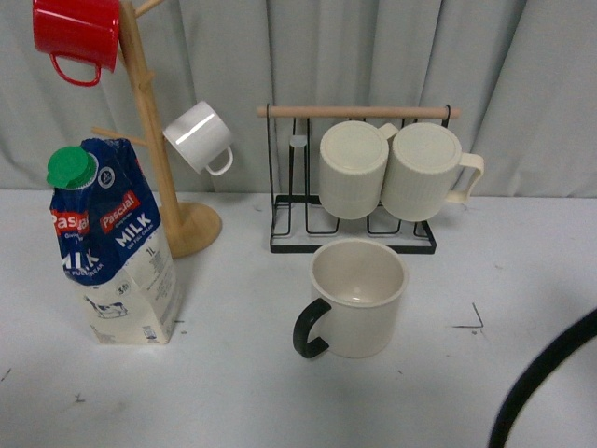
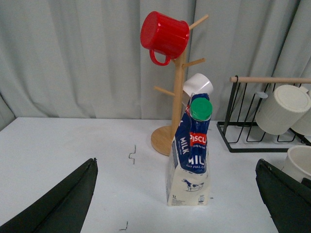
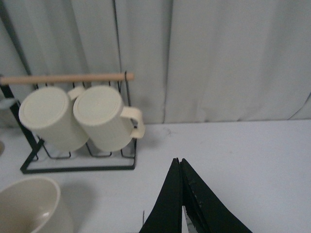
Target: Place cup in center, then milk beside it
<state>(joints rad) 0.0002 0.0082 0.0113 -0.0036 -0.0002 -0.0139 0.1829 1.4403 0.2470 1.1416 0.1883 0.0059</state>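
The cup (image 1: 357, 297), a wide cream mug with a black loop handle, stands upright mid-table in front of the wire rack; its rim shows in the right wrist view (image 3: 29, 204) and at the edge of the left wrist view (image 2: 300, 162). The milk (image 1: 112, 247), a blue and white carton with a green cap, stands upright at the left, in front of the wooden mug tree. In the left wrist view the milk (image 2: 190, 160) stands ahead, between the wide-open jaws of my left gripper (image 2: 177, 194), not touched. My right gripper (image 3: 179, 161) is shut and empty, to the right of the cup.
A wooden mug tree (image 1: 154, 121) holds a red mug (image 1: 76, 33) and a small white mug (image 1: 200, 136). A black wire rack (image 1: 359, 182) with two ribbed cream mugs (image 1: 392, 168) stands behind the cup. A black cable (image 1: 546, 373) crosses the front right corner.
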